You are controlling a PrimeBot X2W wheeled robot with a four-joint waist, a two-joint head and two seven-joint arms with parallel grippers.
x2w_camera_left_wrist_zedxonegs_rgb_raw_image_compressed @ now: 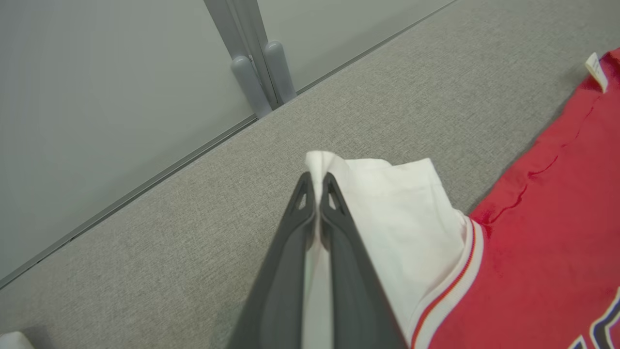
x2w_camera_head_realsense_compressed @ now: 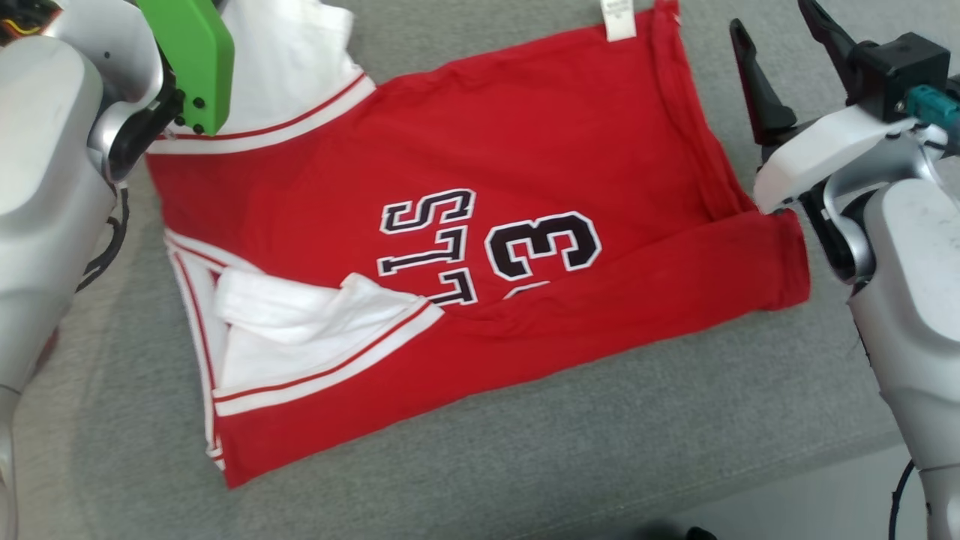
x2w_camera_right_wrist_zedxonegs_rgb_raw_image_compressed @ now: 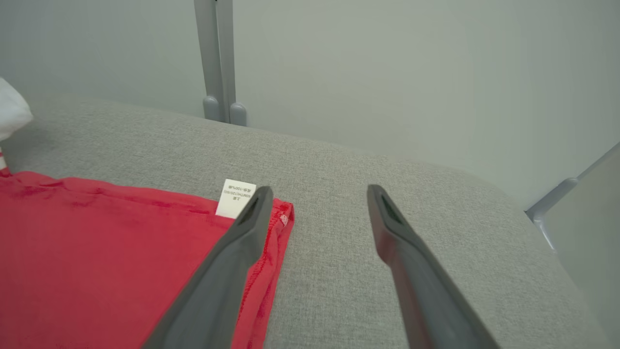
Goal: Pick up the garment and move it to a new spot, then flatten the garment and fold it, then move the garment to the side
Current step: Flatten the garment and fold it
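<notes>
My left gripper [x2w_camera_left_wrist_zedxonegs_rgb_raw_image_compressed: 316, 182] is pinching the white sleeve [x2w_camera_left_wrist_zedxonegs_rgb_raw_image_compressed: 387, 208] of the red basketball jersey [x2w_camera_head_realsense_compressed: 525, 150], which is lying partly folded on the grey cushion [x2w_camera_head_realsense_compressed: 525, 450], sleeve well left of the care label [x2w_camera_right_wrist_zedxonegs_rgb_raw_image_compressed: 235, 198]. My right gripper [x2w_camera_right_wrist_zedxonegs_rgb_raw_image_compressed: 317, 194] is hovering wide open just right of that label

One garment [x2w_camera_head_realsense_compressed: 480, 150], one label [x2w_camera_head_realsense_compressed: 618, 19], two grippers [x2w_camera_left_wrist_zedxonegs_rgb_raw_image_compressed: 317, 182] [x2w_camera_right_wrist_zedxonegs_rgb_raw_image_compressed: 317, 194].

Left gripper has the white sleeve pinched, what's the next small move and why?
Probably lift the left gripper slightly and draw the white sleeve inward over the red jersey, since the jaws are shut on its edge and it sticks out past the body.
</notes>
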